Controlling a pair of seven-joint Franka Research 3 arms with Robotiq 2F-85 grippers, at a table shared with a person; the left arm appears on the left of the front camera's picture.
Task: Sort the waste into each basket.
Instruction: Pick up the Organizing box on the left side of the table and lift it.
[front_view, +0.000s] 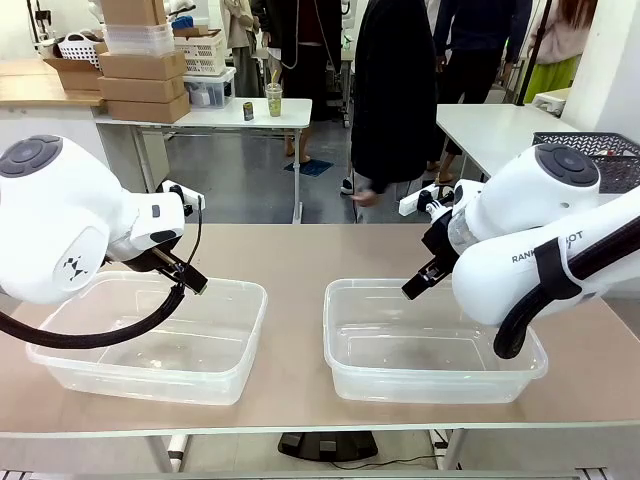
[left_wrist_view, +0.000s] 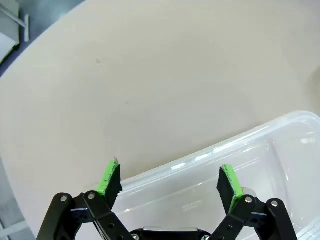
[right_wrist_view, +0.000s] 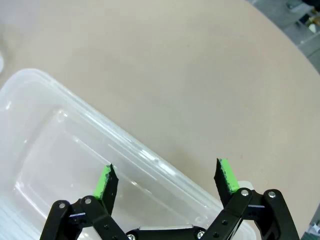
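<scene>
Two clear plastic tubs stand on the tan table, the left tub (front_view: 150, 340) and the right tub (front_view: 430, 345), and neither holds anything I can see. My left gripper (front_view: 195, 283) hangs open over the far rim of the left tub (left_wrist_view: 210, 165), nothing between its green pads (left_wrist_view: 111, 177). My right gripper (front_view: 415, 285) hangs open above the far rim of the right tub (right_wrist_view: 75, 150), its pads (right_wrist_view: 225, 175) bare as well. No red cans or clear bottles show on the table in any view.
A person in dark clothes (front_view: 395, 100) stands just beyond the table's far edge. A dark grey lattice basket (front_view: 600, 150) sits on a white table at back right. Cardboard boxes (front_view: 140, 70) are stacked at back left.
</scene>
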